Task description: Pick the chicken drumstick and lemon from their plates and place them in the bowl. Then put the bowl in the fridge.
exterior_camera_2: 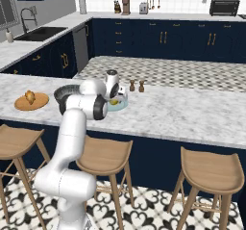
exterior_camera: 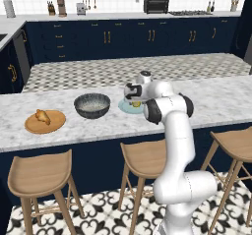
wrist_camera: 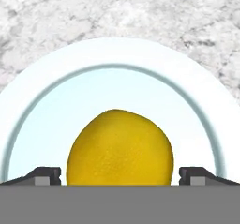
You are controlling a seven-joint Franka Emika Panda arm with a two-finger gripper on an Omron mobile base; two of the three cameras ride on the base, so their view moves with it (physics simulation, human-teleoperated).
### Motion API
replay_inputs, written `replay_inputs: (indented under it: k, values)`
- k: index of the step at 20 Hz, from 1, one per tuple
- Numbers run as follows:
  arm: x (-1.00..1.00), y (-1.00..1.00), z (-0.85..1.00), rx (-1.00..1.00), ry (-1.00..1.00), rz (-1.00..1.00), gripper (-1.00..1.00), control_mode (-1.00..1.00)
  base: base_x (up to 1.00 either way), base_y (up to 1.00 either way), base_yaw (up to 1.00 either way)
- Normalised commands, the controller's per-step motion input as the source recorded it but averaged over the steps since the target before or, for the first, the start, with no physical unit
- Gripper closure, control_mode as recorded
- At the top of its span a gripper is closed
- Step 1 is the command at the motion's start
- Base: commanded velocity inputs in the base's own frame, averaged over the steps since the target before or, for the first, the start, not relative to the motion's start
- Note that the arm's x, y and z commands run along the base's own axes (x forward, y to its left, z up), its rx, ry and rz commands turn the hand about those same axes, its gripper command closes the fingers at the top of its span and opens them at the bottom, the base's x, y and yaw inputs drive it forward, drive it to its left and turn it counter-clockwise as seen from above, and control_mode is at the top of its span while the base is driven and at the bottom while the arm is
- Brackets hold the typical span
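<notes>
The marble counter [exterior_camera: 98, 126] is pale and veined, with stools tucked under its near edge. The lemon [wrist_camera: 119, 148], rounded, bright yellow and faintly dimpled, sits on the glassy light-blue plate [wrist_camera: 117, 54], whose rim is smooth and wide. The gripper [wrist_camera: 119, 176] hangs just above it, jaws spread wide, one tip on each side, probably not touching. Left along the counter stands the speckled grey bowl [exterior_camera: 92, 105], then the wooden plate [exterior_camera: 45, 122] bearing the golden-brown drumstick [exterior_camera: 42, 116], near the counter's front edge.
</notes>
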Motion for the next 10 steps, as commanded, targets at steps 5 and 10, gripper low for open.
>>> replay_inputs:
  k: [5, 10]
  values:
    - [-0.12, 0.14, -0.2, 0.0, -0.09, 0.0, 1.0, -1.0, 0.0, 0.0, 0.0]
    - [-0.75, 0.19, -0.05, 0.0, -0.24, 0.0, 1.0, -1.0, 0.0, 0.0, 0.0]
